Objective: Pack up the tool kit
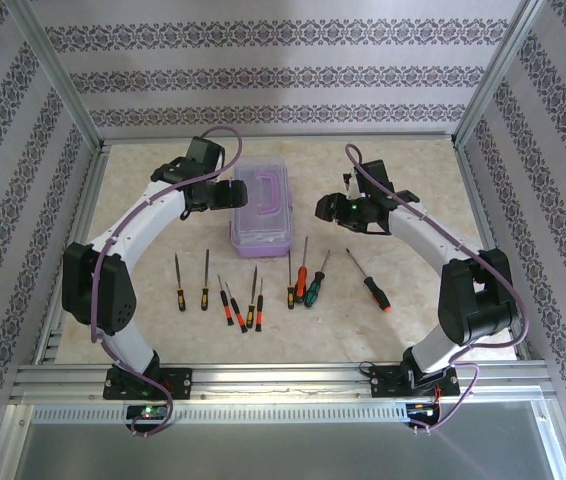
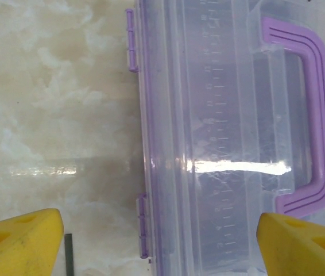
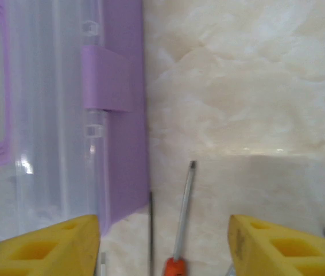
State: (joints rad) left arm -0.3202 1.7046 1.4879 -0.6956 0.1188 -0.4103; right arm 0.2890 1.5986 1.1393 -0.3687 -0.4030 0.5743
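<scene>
Marbled table, purple box between both arms' fingers

Only marking found: a moulded ruler scale running along the clear plastic lid of the small translucent purple plastic box, seen from the left wrist. Rows of fine tick marks show plainly; the tiny raised numerals beside them are too faint to read. No brand, label or printed word legible elsewhere.

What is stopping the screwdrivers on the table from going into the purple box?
The clear lid of the purple box is shut. Nothing else visible lies between the screwdrivers and it.
</scene>
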